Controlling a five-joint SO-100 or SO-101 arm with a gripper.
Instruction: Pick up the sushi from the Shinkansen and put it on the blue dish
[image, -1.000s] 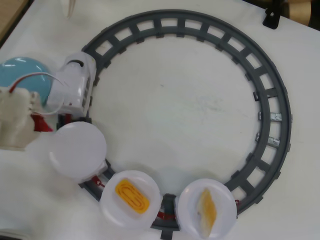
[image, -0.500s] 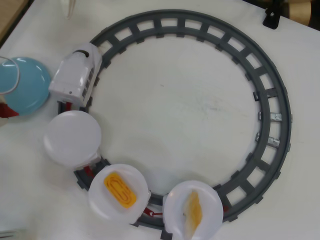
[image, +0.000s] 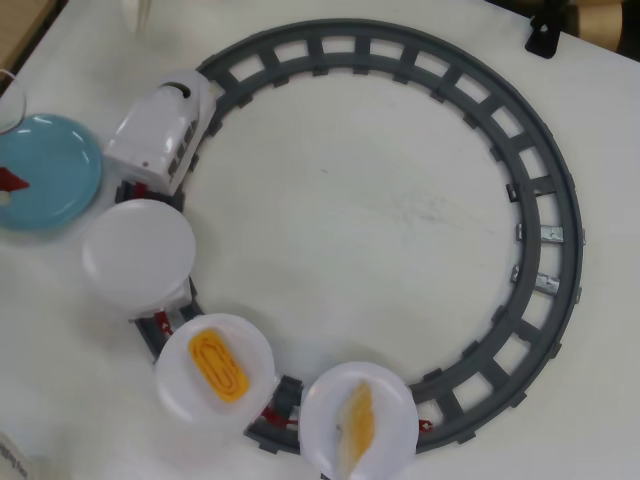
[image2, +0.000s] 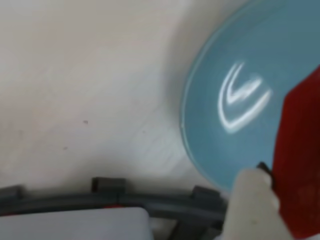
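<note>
The blue dish (image: 50, 170) lies at the left edge of the overhead view and fills the upper right of the wrist view (image2: 240, 70). The dark-red sushi (image2: 300, 160) sits close to the camera against a white fingertip (image2: 255, 200), over the dish's rim. In the overhead view it shows as a red tip (image: 10, 180) at the frame's left edge. My gripper (image2: 272, 185) looks shut on it; only one finger shows. The white Shinkansen (image: 160, 130) stands on the track right of the dish. Its first plate (image: 138, 252) is bare.
The grey circular track (image: 540, 190) rings the middle of the table and runs along the bottom of the wrist view (image2: 150, 205). The second white plate (image: 170, 385) carries an orange ridged piece (image: 218, 365), the third plate (image: 400, 425) a pale yellow-orange piece (image: 358, 420).
</note>
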